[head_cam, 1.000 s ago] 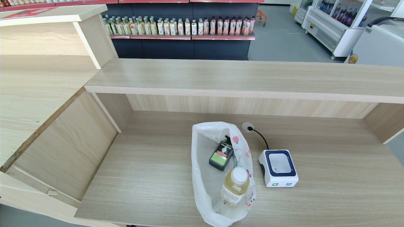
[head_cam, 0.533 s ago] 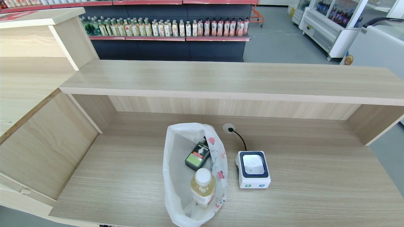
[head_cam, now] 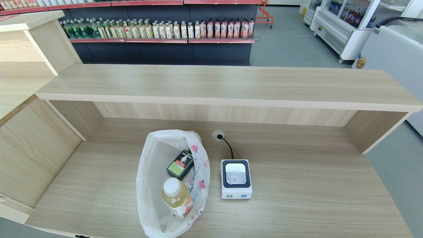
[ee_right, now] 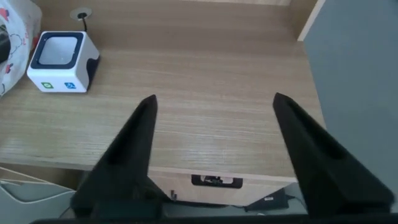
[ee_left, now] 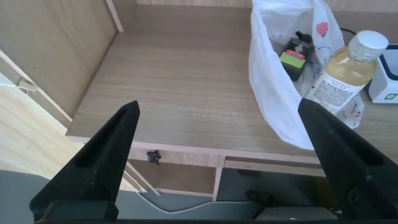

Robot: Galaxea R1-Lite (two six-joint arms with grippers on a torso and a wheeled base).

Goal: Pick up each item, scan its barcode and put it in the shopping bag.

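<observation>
A white plastic shopping bag (head_cam: pixel 148 172) lies open on the wooden counter. Inside it are a white-capped bottle of yellowish drink (head_cam: pixel 175 195) and a dark packet with a green label (head_cam: pixel 179 164). To the bag's right stands a white barcode scanner (head_cam: pixel 235 178) with a dark-framed window. In the left wrist view my left gripper (ee_left: pixel 217 109) hangs open and empty off the counter's front edge, with the bag (ee_left: pixel 273 93), bottle (ee_left: pixel 339 74) and packet (ee_left: pixel 292 59) beyond it. My right gripper (ee_right: pixel 214 99) is likewise open and empty, with the scanner (ee_right: pixel 59 53) off to one side.
A raised ledge (head_cam: pixel 224 82) runs along the counter's back, and side walls (head_cam: pixel 33 145) close both ends. The scanner's cable drops into a hole (head_cam: pixel 217 135). Bare counter (head_cam: pixel 314 185) stretches right of the scanner. Shelves of bottles (head_cam: pixel 158 29) stand across the aisle.
The head camera has swung right, so the whole scene has shifted left. Bag, bottle, packet and scanner keep their places relative to each other.
</observation>
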